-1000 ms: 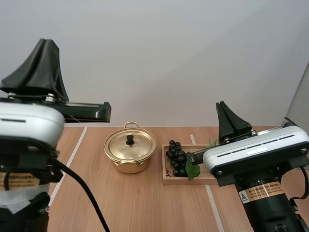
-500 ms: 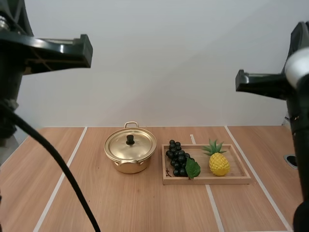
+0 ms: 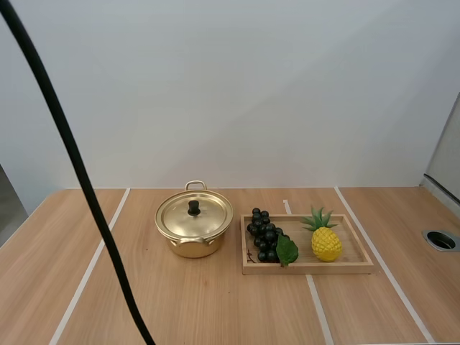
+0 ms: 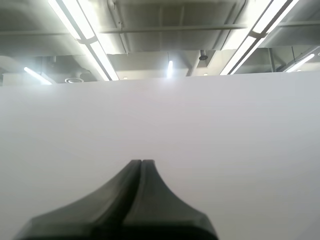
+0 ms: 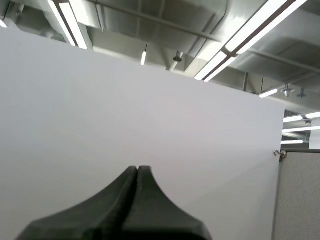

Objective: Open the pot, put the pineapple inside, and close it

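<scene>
A golden pot (image 3: 193, 237) stands near the middle of the table, its lid (image 3: 194, 214) on, with a black knob on top. To its right a yellow pineapple (image 3: 325, 241) with a green crown lies at the right end of a wooden tray (image 3: 309, 267). My left gripper (image 4: 141, 162) is shut on nothing, its fingers together as one dark wedge raised toward a white wall. My right gripper (image 5: 137, 168) is likewise shut and empty, facing the same wall.
A bunch of dark grapes (image 3: 264, 235) with a green leaf fills the tray's left half, beside the pot. A round hole (image 3: 440, 240) sits in the table near its right edge. White lines cross the wooden tabletop.
Both arms have risen out of the high view; a second ago they stood over the table's front corners. The pineapple, then hidden behind the right arm, now shows on the tray.
</scene>
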Controlling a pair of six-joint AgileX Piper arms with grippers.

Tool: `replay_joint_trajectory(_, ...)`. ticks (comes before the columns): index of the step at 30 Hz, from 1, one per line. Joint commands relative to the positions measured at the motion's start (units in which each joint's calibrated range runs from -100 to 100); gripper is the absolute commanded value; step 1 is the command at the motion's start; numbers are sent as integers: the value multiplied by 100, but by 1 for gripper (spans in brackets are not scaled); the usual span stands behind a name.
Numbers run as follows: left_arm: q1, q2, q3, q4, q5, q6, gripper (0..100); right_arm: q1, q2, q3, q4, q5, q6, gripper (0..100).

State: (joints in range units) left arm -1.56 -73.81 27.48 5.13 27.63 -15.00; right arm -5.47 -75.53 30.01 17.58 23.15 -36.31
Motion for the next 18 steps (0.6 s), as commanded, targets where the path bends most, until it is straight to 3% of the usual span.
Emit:
replay_joint_trajectory(1,-25,418,-733,-65,898,5,0,-136,422,-794,-407,1372,633,0)
replay_joint_trajectory(4,-25,763,-1262,-65,1360,5,0,-206,923,-1568,-1228,2939,1668,0)
replay_joint_trajectory(6,-25,978,-1512,-65,1651,15,0,-206,1277,-2002,-1633,3992,1919,0)
replay_joint_trajectory(11,-25,1534,-1948,-65,3320,261,0,-206,1909,-2705,-2084,5661,1920,0)
replay_joint_trajectory(18,-25,2444,-2045,-161,4624,371,0,-206,2509,-2799,-2368,6467,1920,0)
